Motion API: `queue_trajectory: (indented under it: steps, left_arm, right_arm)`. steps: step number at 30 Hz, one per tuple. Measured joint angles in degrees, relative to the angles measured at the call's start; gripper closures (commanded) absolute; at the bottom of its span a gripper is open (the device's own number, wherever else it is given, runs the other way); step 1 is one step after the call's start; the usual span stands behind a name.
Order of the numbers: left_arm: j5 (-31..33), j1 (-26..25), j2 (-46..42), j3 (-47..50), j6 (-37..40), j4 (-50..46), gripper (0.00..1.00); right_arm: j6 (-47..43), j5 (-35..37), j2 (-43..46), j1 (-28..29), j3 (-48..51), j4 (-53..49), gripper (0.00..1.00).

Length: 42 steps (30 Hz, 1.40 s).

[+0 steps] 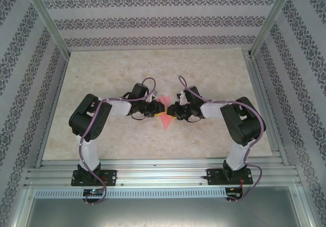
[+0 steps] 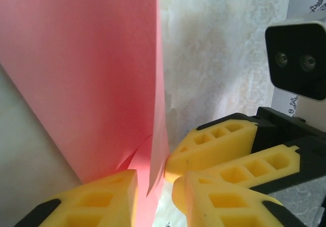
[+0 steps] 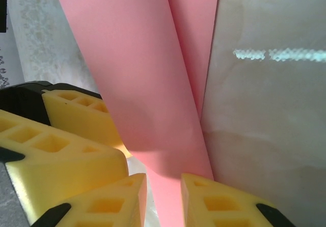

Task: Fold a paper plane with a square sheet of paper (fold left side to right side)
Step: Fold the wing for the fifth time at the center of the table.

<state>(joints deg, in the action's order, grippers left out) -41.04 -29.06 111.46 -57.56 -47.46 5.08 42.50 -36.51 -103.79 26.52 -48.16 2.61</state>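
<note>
The salmon-pink sheet of paper [image 1: 164,116] lies mid-table, partly folded, with one flap raised and a point towards the near edge. Both grippers meet over it. My left gripper [image 1: 155,109] comes in from the left and my right gripper [image 1: 173,110] from the right. In the left wrist view the paper [image 2: 91,58] stands upright, its loose edge hanging in the gap of my left gripper [image 2: 155,182], whose jaws stand apart. A yellow finger [image 2: 216,143] of the right gripper touches that edge. In the right wrist view the paper [image 3: 142,74] runs down between the parted jaws of my right gripper [image 3: 164,185].
The pale marbled tabletop [image 1: 153,69] has bare room all round the paper. Patterned walls enclose three sides and aluminium rails [image 1: 153,167] cross the near edge. The right wrist's camera housing [image 2: 298,58] sits close to my left gripper, and the left gripper's fingers [image 3: 76,112] crowd my right one.
</note>
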Motion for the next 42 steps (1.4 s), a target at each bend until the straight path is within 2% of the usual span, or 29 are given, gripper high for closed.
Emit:
queue_trajectory:
  steps: [6, 10, 18, 28, 32, 36, 42]
  left_arm:
    - [0.3, 0.0, 0.2, -0.1, 0.3, -0.1, 0.92]
    - [0.4, 0.0, 0.2, -0.4, 0.9, -0.5, 0.99]
    - [-1.9, 1.4, 0.2, -1.6, 3.3, -2.7, 1.0]
    - [-6.5, 4.7, 1.5, -4.8, 9.1, -7.8, 1.0]
    - [-7.7, 5.3, 2.6, -6.0, 11.9, -10.6, 1.0]
    - [-8.3, 5.9, 2.7, -6.1, 13.7, -12.5, 1.0]
    - [-9.3, 7.0, 2.7, -6.1, 15.2, -13.9, 1.0]
  right_arm:
    - [0.0, 0.0, 0.0, 0.0, 0.0, 0.0, 0.74]
    - [0.0, -0.2, 0.5, -0.7, 0.0, -0.1, 0.72]
    - [-0.5, -0.1, 4.4, -3.3, 0.3, -0.3, 0.69]
    - [-0.9, 0.0, 4.7, -3.4, 1.2, -1.7, 0.69]
    - [-1.3, 0.1, 4.7, -3.3, 1.2, -2.0, 0.71]
    - [-1.7, 0.1, 4.5, -2.9, 1.2, -1.9, 0.77]
    - [-1.7, 0.0, 3.0, -1.1, 1.1, -1.8, 0.77]
